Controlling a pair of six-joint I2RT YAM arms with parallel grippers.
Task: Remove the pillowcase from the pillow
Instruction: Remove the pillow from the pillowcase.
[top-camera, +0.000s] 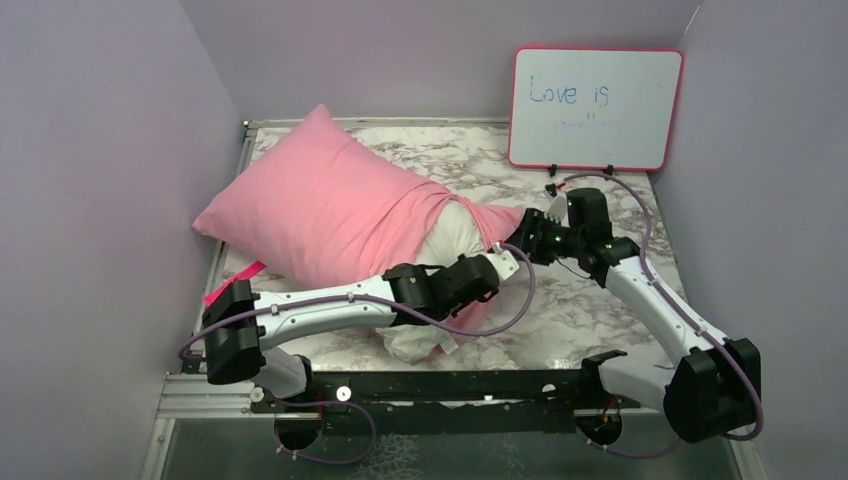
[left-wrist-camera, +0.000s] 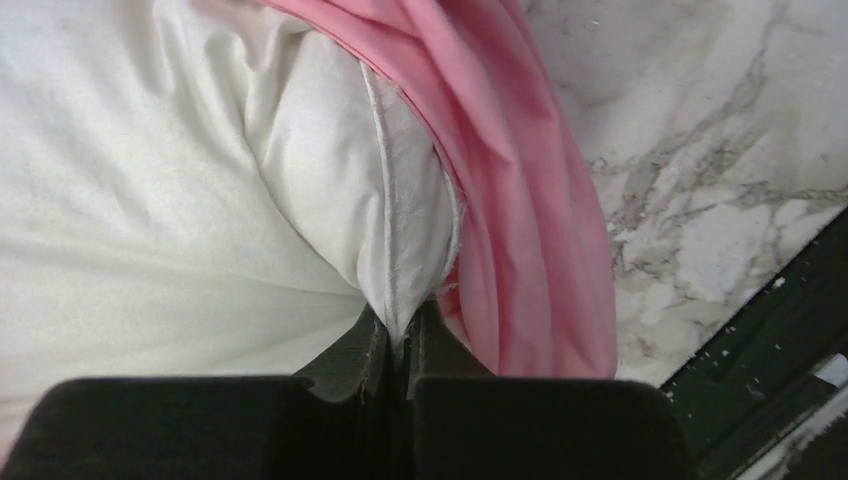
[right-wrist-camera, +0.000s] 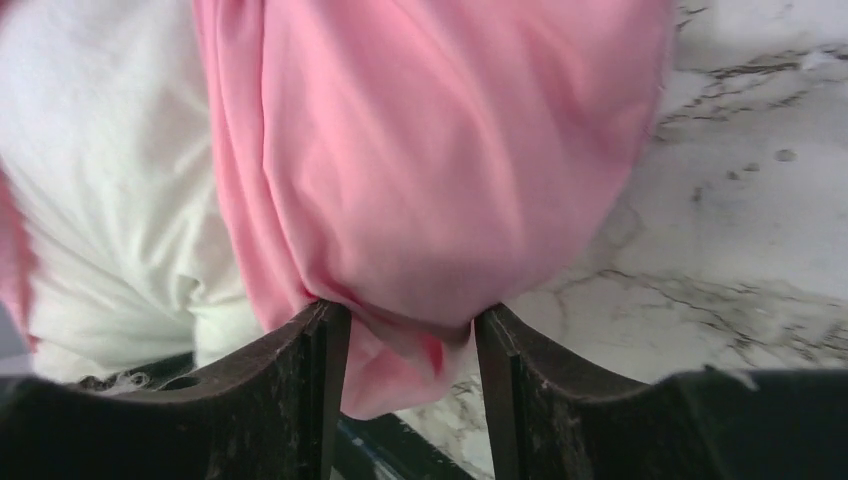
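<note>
The pink pillowcase (top-camera: 320, 200) still covers the far left part of the white pillow (top-camera: 450, 235), whose near end bulges out bare. My left gripper (top-camera: 512, 260) is shut on the pillow's seamed corner (left-wrist-camera: 395, 250), which is pinched between its fingertips at the left gripper (left-wrist-camera: 405, 340). Bunched pink pillowcase (left-wrist-camera: 520, 230) hangs just to the right of that corner. My right gripper (top-camera: 525, 237) is closing on a thick fold of the pillowcase (right-wrist-camera: 430, 180), and the cloth lies in the gap of the right gripper (right-wrist-camera: 410, 320), not yet gripped. White pillow (right-wrist-camera: 110, 200) shows to its left.
A whiteboard (top-camera: 596, 108) with a red frame leans against the back wall on the right. A pink strip (top-camera: 232, 283) lies at the marble table's (top-camera: 600, 300) left edge. Purple walls close in both sides. A black rail (top-camera: 450, 385) runs along the front edge.
</note>
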